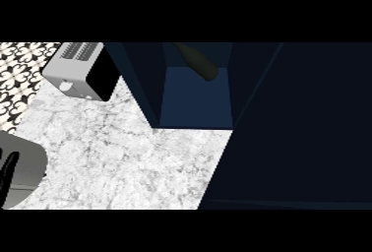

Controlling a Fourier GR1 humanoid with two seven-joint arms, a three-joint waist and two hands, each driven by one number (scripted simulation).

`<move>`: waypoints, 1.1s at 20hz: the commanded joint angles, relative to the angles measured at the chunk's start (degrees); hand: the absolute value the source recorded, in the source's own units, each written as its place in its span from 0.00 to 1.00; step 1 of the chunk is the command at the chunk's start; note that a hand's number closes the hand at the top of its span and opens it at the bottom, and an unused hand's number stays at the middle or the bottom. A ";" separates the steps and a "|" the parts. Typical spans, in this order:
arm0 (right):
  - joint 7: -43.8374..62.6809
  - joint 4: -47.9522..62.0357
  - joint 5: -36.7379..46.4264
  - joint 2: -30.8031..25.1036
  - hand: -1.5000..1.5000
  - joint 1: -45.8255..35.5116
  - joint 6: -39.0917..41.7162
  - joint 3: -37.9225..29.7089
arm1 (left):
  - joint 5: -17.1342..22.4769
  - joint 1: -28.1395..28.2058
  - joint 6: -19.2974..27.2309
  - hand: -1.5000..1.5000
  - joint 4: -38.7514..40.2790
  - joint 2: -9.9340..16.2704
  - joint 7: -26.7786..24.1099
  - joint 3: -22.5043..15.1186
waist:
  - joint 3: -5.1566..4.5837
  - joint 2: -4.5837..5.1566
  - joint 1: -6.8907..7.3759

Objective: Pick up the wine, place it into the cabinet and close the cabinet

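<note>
Marble counter (pixel 123 162); left hand (pixel 7 172) open, empty.

A silver toaster (pixel 81 70) sits on the white marble counter (pixel 123 162), beside patterned tiles (pixel 22 74)

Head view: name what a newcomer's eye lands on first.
The dark blue cabinet fills the right half, its door swung open over the white marble counter. Inside, a dark wine bottle leans at the top. A silver toaster sits upper left.

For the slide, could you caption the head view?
Wine bottle inside the open dark-blue cabinet; toaster beside it, left hand resting low.
</note>
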 commanded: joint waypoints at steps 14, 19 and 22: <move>3.69 26.27 8.31 1.73 1.00 -41.28 -30.66 8.69 | 9.14 9.62 -18.96 0.00 3.04 3.24 2.23 20.00 | -0.01 0.38 1.00; -0.53 37.25 4.85 1.75 1.00 -50.18 -33.18 3.36 | 13.17 9.01 -20.77 0.00 3.28 4.57 6.64 25.50 | 0.07 0.49 0.94; -0.79 42.12 1.29 1.76 1.00 -55.31 -30.52 -3.14 | 8.72 11.26 -20.84 0.00 -0.60 0.61 5.81 23.12 | 0.09 0.42 0.77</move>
